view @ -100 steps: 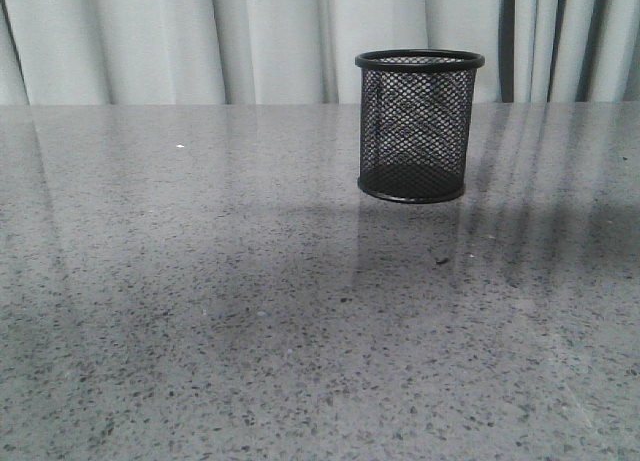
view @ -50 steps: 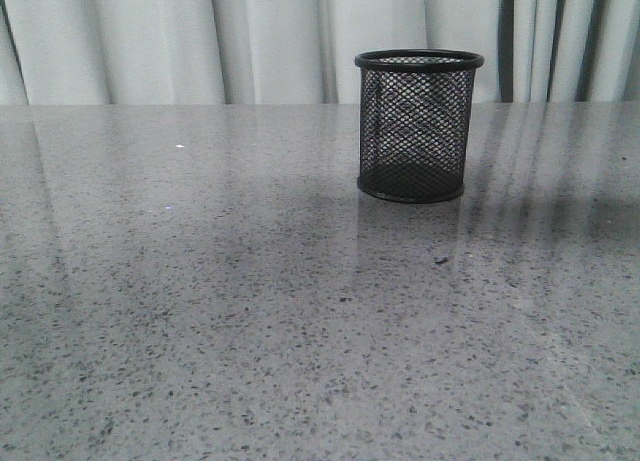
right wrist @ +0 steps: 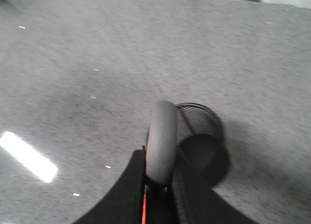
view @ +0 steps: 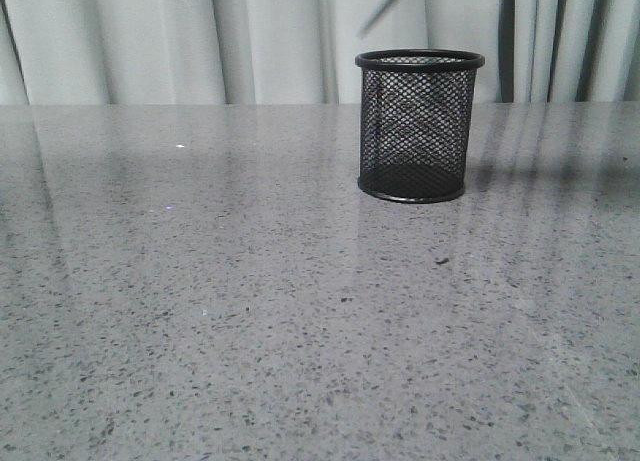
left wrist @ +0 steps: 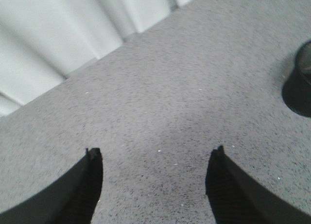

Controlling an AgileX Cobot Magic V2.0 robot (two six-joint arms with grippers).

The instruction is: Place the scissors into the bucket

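Observation:
The bucket (view: 420,126), a black wire-mesh cup, stands upright on the grey table, right of centre toward the back. A thin blurred dark streak (view: 386,9) hangs above its rim; it looks like the scissors' blade. In the right wrist view my right gripper (right wrist: 159,158) is shut on the scissors (right wrist: 162,139), gripping a grey handle loop with an orange lining, high above the bucket (right wrist: 201,136). My left gripper (left wrist: 155,153) is open and empty over bare table, with the bucket (left wrist: 301,85) at the edge of its view. Neither arm shows in the front view.
The grey speckled table (view: 250,311) runs back to a pale curtain (view: 150,41). A small dark speck (view: 441,260) lies in front of the bucket. A bright light reflection (right wrist: 28,157) lies on the table in the right wrist view.
A blurred dark streak has come into the front view above the bucket's rim. The shadow on the table around the bucket has faded. The bucket has not moved.

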